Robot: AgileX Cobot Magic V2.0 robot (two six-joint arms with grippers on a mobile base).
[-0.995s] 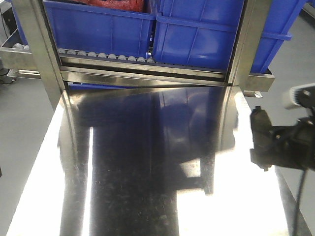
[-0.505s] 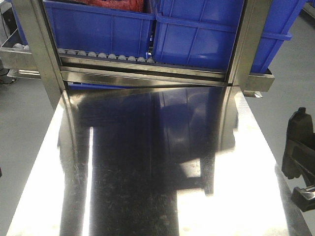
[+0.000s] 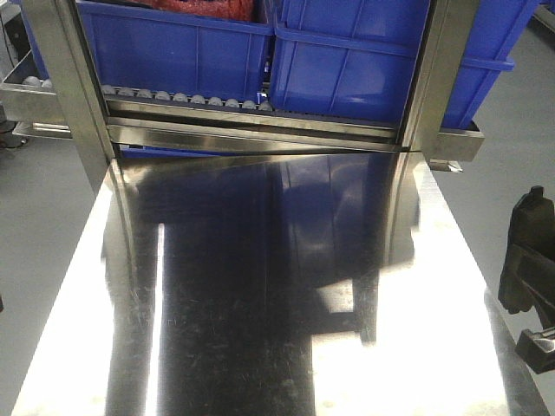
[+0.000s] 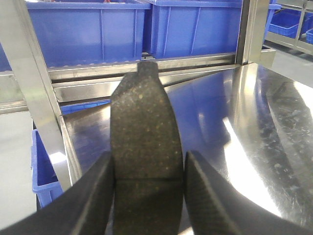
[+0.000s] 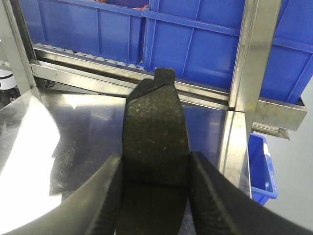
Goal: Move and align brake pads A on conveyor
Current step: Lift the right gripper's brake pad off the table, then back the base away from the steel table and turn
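Note:
Each gripper holds one brake pad A. In the left wrist view a dark grey speckled pad with a centre groove sticks out forward, and my left gripper is shut on its sides. In the right wrist view my right gripper is shut the same way on a darker pad. The front view shows that pad and the right gripper at the right edge, beside the steel table. The left gripper is outside the front view. The conveyor is out of view.
A shiny stainless steel table fills the front view. Behind it a steel frame with upright posts carries roller rails and blue bins. Another blue bin sits on the floor to the right.
My right gripper with its pad has moved right and up, from over the table's right edge to the frame's right border. It has barely shifted in the last half second.

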